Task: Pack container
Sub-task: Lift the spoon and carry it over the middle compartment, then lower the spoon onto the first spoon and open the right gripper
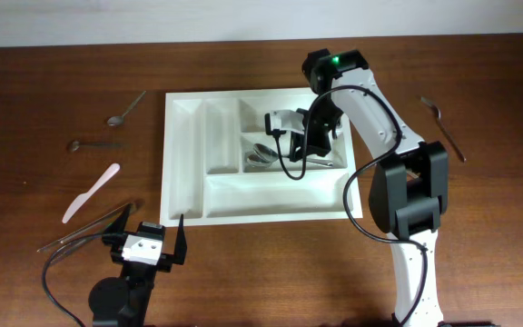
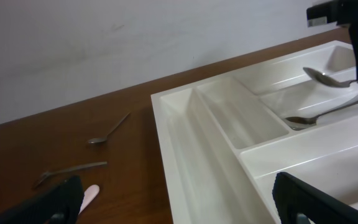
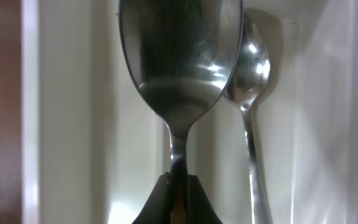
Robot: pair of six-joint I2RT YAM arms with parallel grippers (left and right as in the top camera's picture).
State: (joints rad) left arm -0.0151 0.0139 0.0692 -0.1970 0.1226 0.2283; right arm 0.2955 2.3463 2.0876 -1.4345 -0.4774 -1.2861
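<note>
On table (image 1: 44, 91): white rectangular container (image 1: 182, 154), five compartments, glossy plastic.

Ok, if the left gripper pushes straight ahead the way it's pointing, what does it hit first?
Hard to say: the near rim of the container, at its left compartment, is directly ahead of the open left gripper, but how high the gripper sits above it is hard to judge, so it could hit the rim or pass over it.
</note>
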